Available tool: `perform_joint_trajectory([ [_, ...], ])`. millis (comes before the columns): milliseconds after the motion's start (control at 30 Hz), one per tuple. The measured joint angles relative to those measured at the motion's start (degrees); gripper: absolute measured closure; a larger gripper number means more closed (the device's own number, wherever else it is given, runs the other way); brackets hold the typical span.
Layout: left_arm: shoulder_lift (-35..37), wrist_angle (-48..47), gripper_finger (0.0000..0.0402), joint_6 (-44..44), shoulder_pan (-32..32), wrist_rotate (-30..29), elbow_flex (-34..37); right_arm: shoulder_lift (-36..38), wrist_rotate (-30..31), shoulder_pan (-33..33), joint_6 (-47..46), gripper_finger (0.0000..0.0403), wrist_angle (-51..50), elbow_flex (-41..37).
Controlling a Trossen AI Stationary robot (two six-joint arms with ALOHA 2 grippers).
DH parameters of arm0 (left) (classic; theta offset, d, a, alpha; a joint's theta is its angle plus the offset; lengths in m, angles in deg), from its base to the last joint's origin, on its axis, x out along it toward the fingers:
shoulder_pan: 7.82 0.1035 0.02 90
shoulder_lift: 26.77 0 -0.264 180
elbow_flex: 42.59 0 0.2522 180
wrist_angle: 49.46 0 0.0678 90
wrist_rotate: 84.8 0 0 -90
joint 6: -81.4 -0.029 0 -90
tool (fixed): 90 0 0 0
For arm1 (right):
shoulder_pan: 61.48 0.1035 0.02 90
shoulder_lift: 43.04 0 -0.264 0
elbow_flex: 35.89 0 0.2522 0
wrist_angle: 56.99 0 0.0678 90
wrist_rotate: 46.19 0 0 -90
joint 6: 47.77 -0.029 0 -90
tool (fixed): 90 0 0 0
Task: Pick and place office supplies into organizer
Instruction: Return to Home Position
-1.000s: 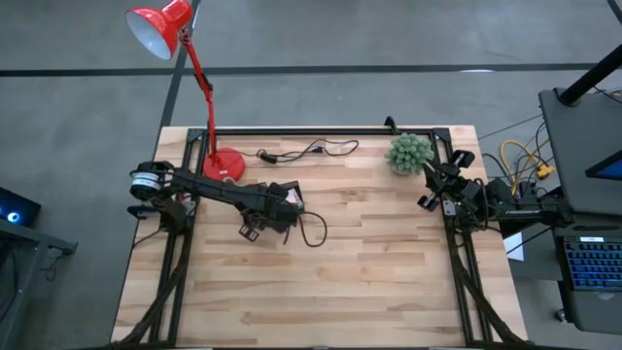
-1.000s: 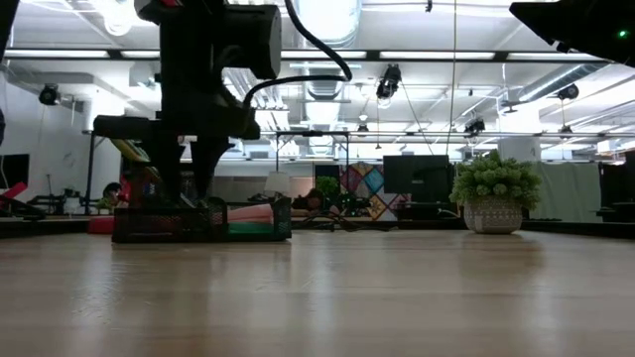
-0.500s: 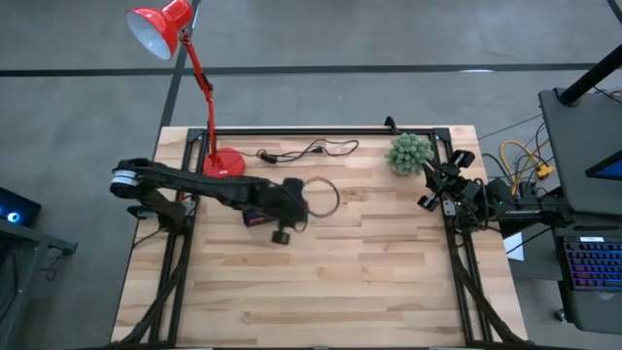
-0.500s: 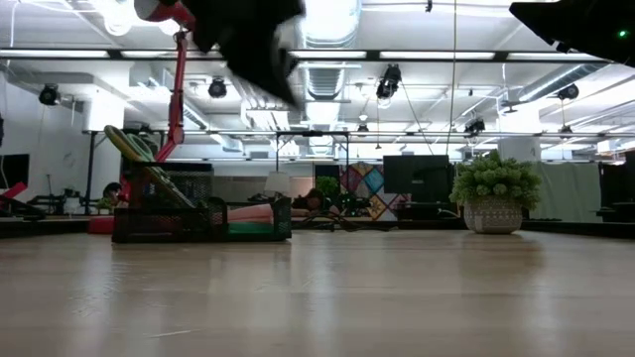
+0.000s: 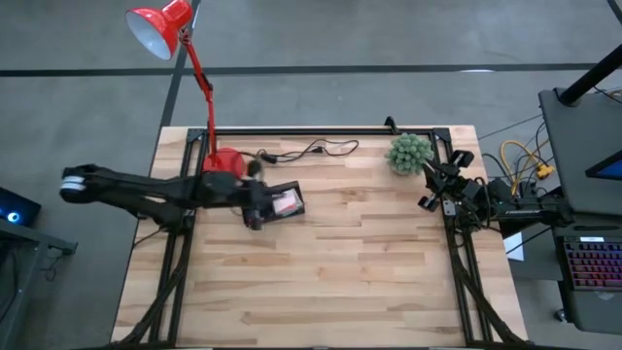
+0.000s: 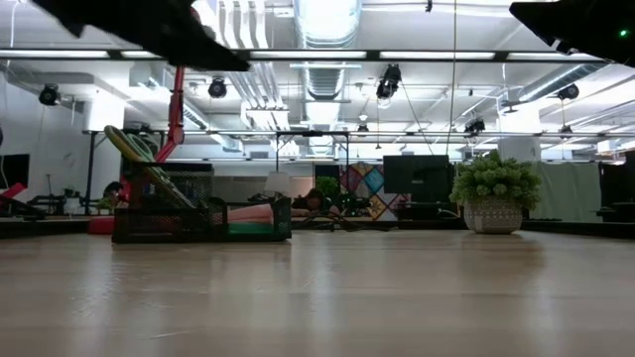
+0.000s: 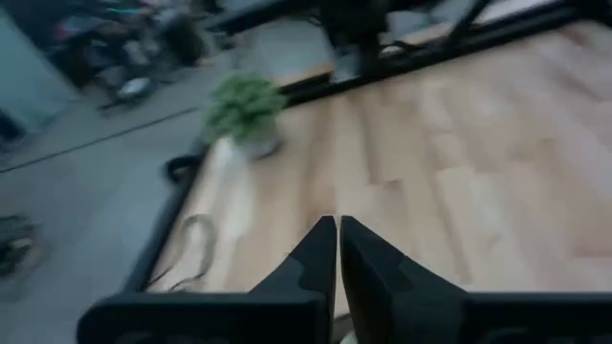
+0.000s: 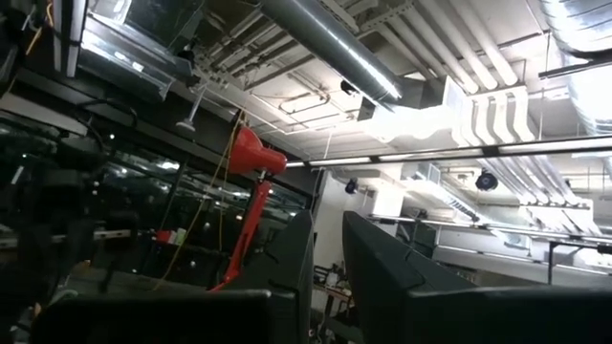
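The black organizer [image 5: 300, 197] stands at the table's far left and shows again in the low view [image 6: 169, 226]. A pink sticky-note pad [image 5: 287, 204] lies in it. Green-handled scissors [image 6: 139, 159] stick out of its left end, leaning on the rim. My left gripper [image 5: 264, 199] hangs above the organizer's left end, pointing almost level. Its fingers [image 7: 337, 244] are shut with nothing between them. My right gripper [image 5: 434, 191] waits at the right edge, tipped upward. A narrow gap shows between its fingers [image 8: 327, 250], and they hold nothing.
A red lamp stands with its base [image 5: 224, 161] just behind the organizer, and its pole rises beside my left arm. A black cable [image 5: 306, 151] lies along the far edge. A potted green plant [image 5: 408, 153] sits at the far right. The near half of the table is bare wood.
My left gripper has risen from the organizer. It has tipped from pointing down to almost level. The scissors stay leaning in the organizer's left end.
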Motion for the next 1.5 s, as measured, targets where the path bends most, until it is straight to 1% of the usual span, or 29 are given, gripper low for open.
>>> perform_joint_trajectory([
  [100, 9.2, 1.0, 0.0398, -0.1, 0.0, -2.0, 6.0, 0.0, 0.0, 0.0, -0.2, 0.0351, 0.0, 0.0],
  [200, 19.2, 1.8, 0.0398, -0.1, 0.0, -2.2, 11.5, 0.0, 0.0, 0.0, -0.6, 0.0351, 0.0, 0.0],
  [333, 29.9, 6.8, 0.0398, 0.2, 0.0, -2.3, 19.0, 0.0, 0.0, 0.0, -0.6, 0.0351, 0.0, 0.0],
  [433, 34.6, 11.6, 0.0398, -0.1, 0.0, -2.2, 24.3, 0.0, 0.0, 0.0, -0.6, 0.0351, 0.0, 0.0],
  [533, 39.3, 12.3, 0.0398, -0.3, 0.0, -2.7, 28.5, 0.0, 0.0, 0.0, -1.1, 0.0351, 0.0, 0.0],
  [600, 43.4, 11.8, 0.0398, -0.6, 0.0, -4.0, 31.0, 0.0, 0.0, 0.0, -1.1, 0.0351, 0.0, 0.0],
  [733, 50.8, 10.9, 0.0398, -1.5, 0.0, -9.4, 36.0, 0.0, 0.1, 0.0, -1.1, 0.0351, 0.0, 0.0],
  [800, 54.1, 8.6, 0.0398, -1.5, 0.0, -9.7, 36.3, 0.0, 0.8, 0.0, -2.3, 0.0351, 0.0, 0.0],
  [833, 55.5, 5.9, 0.0398, -0.9, 0.0, -9.7, 36.3, 0.0, 1.6, 0.0, -3.5, 0.0351, -0.2, 0.0],
  [867, 56.3, 5.5, 0.0398, -0.2, 0.0, -9.6, 36.3, 0.0, 2.6, 0.0, -4.9, 0.0351, -0.7, 0.0],
  [967, 55.3, 4.4, 0.0398, -0.1, 0.0, -9.5, 36.4, 0.0, 4.4, 0.0, -9.4, 0.0351, -5.5, 0.0],
  [1100, 53.5, 4.0, 0.0398, -0.1, 0.0, -9.6, 36.4, 0.0, 3.7, 0.0, -15.5, 0.0351, -14.0, 0.0],
  [1200, 53.2, 4.5, 0.0398, -0.3, 0.0, -9.6, 36.4, 0.0, -1.9, 0.0, -19.8, 0.0351, -20.4, 0.0],
  [1333, 53.4, 4.4, 0.0398, -0.4, 0.0, -9.6, 36.4, 0.0, -9.3, 0.0, -25.1, 0.0351, -26.3, 0.5],
  [1433, 53.6, 4.3, 0.0398, -0.4, 0.0, -9.6, 36.4, 0.0, -14.4, 0.0, -26.6, 0.0351, -30.0, 0.9],
  [1500, 53.7, 3.9, 0.0398, -0.4, 0.0, -9.6, 36.4, 0.0, -16.8, 0.0, -27.5, 0.0351, -32.3, 0.9],
])
